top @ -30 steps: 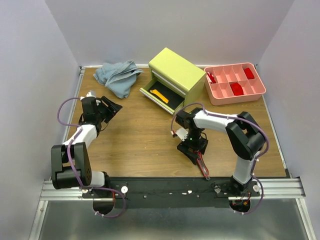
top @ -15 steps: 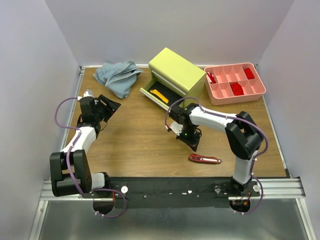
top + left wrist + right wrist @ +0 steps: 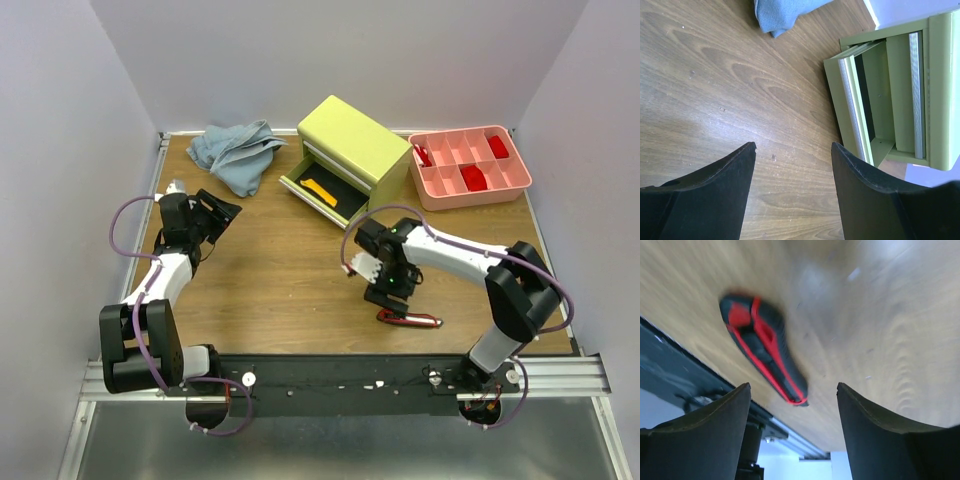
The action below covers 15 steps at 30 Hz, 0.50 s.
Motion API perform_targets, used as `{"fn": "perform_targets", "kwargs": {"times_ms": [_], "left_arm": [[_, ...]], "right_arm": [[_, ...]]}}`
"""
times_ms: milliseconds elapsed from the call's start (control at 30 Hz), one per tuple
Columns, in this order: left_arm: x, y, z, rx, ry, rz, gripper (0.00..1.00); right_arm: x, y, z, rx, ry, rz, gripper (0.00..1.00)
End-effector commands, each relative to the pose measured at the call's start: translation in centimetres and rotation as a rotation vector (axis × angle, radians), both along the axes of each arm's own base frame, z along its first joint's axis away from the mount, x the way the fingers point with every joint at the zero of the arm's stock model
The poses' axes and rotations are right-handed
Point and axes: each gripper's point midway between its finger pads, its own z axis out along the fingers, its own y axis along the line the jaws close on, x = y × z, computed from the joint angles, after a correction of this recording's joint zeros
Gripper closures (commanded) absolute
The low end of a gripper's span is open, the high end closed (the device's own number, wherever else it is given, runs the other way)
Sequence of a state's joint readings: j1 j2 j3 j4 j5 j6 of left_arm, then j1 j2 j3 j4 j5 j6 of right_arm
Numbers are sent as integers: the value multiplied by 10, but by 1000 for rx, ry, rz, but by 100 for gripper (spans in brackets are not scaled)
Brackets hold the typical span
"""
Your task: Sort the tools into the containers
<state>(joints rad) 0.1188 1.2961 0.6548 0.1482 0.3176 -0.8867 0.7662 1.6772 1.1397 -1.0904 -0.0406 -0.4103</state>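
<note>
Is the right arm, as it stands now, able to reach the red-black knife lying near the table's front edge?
Probably yes. The right gripper hovers just above the red-black utility knife with its fingers open, and nothing lies between them.

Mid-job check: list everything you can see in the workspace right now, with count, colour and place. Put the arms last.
chest: one, yellow-green, far centre, one drawer pulled out
yellow knife: one, yellow, lying in the open drawer
red-black knife: one, red and black, on the table near the front edge
cloth: one, blue-grey, crumpled, far left
tray: one, pink, divided, far right
red pieces: three, red, in separate tray compartments
table: one, brown wood
left fingers: two, black, open and empty, left side
right fingers: two, black, open, above the red-black knife
</note>
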Motion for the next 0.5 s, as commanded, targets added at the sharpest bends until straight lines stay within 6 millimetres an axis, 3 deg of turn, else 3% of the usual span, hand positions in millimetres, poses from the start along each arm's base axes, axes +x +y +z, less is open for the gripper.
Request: {"fn": "perform_targets", "kwargs": {"times_ms": [0, 267, 467], "left_arm": [[-1, 5, 4, 20, -27, 14, 30], [-4, 6, -2, 25, -13, 19, 29], [-5, 7, -3, 29, -7, 23, 30]], "right_arm": [[-13, -22, -14, -45, 5, 76, 22], [-10, -17, -36, -67, -14, 130, 18], [-7, -8, -55, -71, -37, 160, 22]]}}
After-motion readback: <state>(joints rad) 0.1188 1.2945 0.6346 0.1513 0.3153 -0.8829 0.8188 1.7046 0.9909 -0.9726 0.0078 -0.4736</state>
